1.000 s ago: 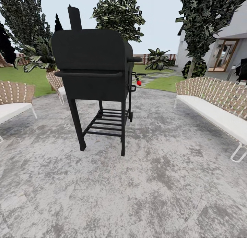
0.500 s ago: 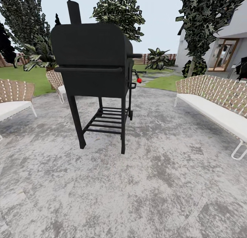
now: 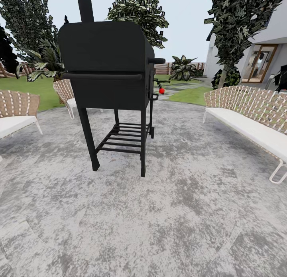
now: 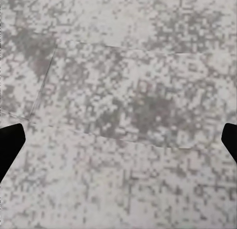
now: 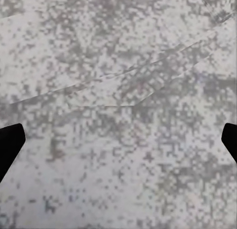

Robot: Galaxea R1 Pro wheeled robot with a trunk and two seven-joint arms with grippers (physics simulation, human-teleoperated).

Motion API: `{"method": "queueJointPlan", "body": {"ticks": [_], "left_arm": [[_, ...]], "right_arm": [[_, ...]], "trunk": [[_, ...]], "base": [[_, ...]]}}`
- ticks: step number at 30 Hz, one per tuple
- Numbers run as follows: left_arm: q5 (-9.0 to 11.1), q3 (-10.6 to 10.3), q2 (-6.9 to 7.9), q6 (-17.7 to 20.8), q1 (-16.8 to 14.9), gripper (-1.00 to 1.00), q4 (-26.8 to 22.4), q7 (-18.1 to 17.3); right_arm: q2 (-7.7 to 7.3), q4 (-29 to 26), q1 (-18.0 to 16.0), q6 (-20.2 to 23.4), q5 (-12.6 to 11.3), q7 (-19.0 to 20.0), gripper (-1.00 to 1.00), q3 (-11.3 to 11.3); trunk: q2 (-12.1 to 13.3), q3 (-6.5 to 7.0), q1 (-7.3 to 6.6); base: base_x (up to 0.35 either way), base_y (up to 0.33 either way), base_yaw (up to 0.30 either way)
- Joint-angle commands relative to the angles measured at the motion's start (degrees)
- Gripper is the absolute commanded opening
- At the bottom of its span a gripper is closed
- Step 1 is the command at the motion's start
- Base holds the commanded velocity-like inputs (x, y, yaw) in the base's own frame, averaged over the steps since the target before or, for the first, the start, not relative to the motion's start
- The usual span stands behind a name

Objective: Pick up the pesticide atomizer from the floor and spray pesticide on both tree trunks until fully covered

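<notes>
Black grill (image 3: 107, 73) seen standing on mottled grey stone patio (image 3: 179, 213). Wicker bench (image 3: 255, 117) placed right of grill, wicker chair (image 3: 16, 113) left of grill. Green lawn (image 3: 24, 89) and slat fence (image 3: 171, 66) seen behind grill. Left gripper (image 4: 118, 140) held wide apart over paving, nothing between fingers. Right gripper (image 5: 118, 140) likewise spread, empty. Red-tipped lever (image 3: 161, 91) seen on grill's right side, part of the grill.

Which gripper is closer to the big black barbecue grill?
Probably left. The grill stands ahead, a bit toward the robot's left side. Both the left gripper and right gripper hang open over grey paving, touching nothing.
</notes>
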Motion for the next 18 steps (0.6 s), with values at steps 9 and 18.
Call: {"method": "queueJointPlan", "body": {"ticks": [9, 18], "left_arm": [[-0.1, 0.1, 0.05, -0.2, 0.0, 1.0, 0.0, 0.1], [-0.1, 0.1, 0.03, -0.2, 0.0, 1.0, 0.0, 0.1]], "right_arm": [[-0.23, 0.1, 0.0, -3.7, 0.2, -0.1, 1.0, 0.0], [-0.25, 0.2, 0.0, -3.9, 0.2, -0.1, 1.0, 0.0]], "trunk": [[0.0, -0.05, -0.01], [0.0, -0.05, -0.01]], "base": [[0.048, -0.011, 0.0], [0.271, -0.179, 0.0]]}}
